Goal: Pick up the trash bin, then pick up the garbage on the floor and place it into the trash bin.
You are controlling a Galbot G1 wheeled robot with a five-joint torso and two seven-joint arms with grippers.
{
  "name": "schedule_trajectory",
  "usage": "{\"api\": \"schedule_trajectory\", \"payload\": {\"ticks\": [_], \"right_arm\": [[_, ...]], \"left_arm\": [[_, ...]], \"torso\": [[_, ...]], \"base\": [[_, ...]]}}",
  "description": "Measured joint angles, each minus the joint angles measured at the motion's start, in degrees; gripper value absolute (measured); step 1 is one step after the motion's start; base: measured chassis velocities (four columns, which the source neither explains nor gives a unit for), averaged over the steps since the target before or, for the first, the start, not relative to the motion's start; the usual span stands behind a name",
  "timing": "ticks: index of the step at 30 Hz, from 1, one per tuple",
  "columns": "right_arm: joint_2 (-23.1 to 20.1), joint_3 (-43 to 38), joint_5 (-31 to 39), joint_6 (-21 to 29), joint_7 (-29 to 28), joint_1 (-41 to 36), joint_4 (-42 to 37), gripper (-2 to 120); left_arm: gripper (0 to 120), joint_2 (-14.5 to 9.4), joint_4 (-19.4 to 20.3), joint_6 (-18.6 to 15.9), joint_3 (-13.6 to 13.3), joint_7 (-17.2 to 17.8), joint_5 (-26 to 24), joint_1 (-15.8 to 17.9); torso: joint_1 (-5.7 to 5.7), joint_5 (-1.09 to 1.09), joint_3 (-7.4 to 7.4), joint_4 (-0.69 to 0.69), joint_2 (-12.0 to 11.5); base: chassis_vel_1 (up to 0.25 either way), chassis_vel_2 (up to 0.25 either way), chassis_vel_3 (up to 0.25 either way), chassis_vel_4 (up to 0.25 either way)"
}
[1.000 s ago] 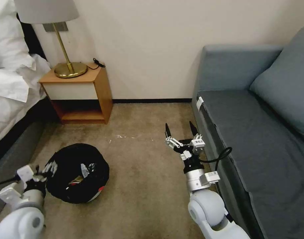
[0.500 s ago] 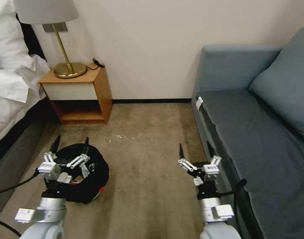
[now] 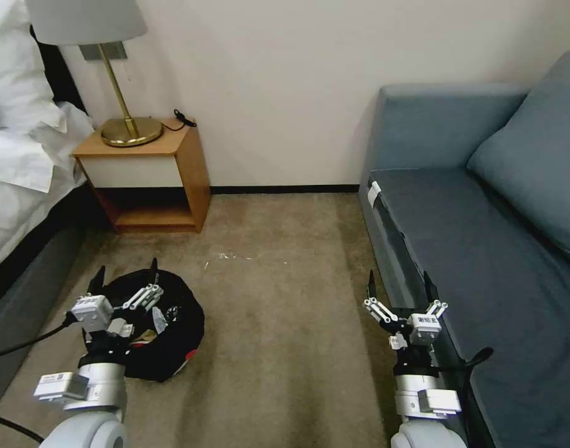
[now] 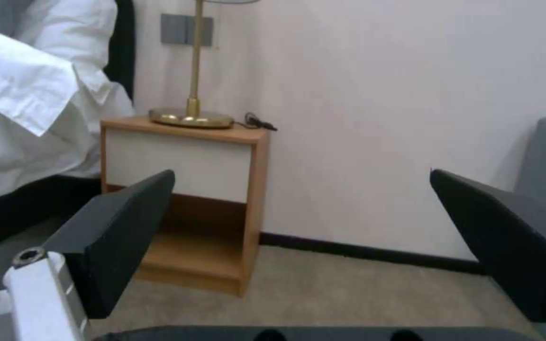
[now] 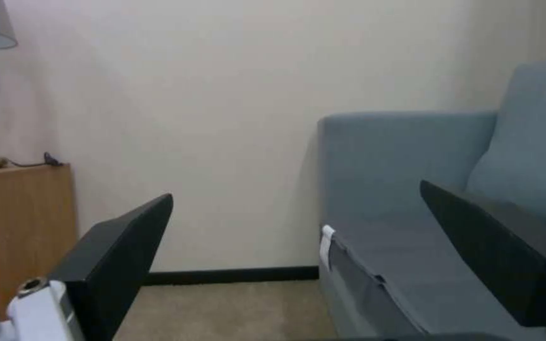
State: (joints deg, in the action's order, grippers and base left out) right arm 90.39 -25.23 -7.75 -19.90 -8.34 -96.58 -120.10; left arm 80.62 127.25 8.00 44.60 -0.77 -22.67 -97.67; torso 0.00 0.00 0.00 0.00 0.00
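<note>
Your trash bin (image 3: 167, 339) stood upright, with what looked like litter scraps (image 3: 153, 323) inside. Left gripper (image 3: 124, 277) hovered wide over it; right gripper (image 3: 399, 287) was wide too.

One trash bin (image 3: 163, 336) lined in black sits on the carpet, with a few small litter scraps (image 3: 153, 328) inside, too jumbled to count. Two claws: the left claw (image 3: 124, 279) and the right claw (image 3: 400, 286), each with two fingers spread. One nightstand (image 3: 154, 177), one lamp (image 3: 120, 93), one sofa (image 3: 484, 249), one bed (image 3: 23, 168)
</note>
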Motion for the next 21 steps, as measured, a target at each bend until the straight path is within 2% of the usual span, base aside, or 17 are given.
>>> {"api": "schedule_trajectory", "payload": {"ticks": [21], "right_arm": [[-0.1, 0.2, 0.2, 0.1, 0.0, 0.1, 0.0, 100]], "left_arm": [[100, -0.1, -0.1, 0.0, 0.1, -0.2, -0.1, 0.1]], "torso": [[0.00, 0.00, 0.00, 0.00, 0.0]], "base": [[0.000, 0.000, 0.000, 0.000]]}}
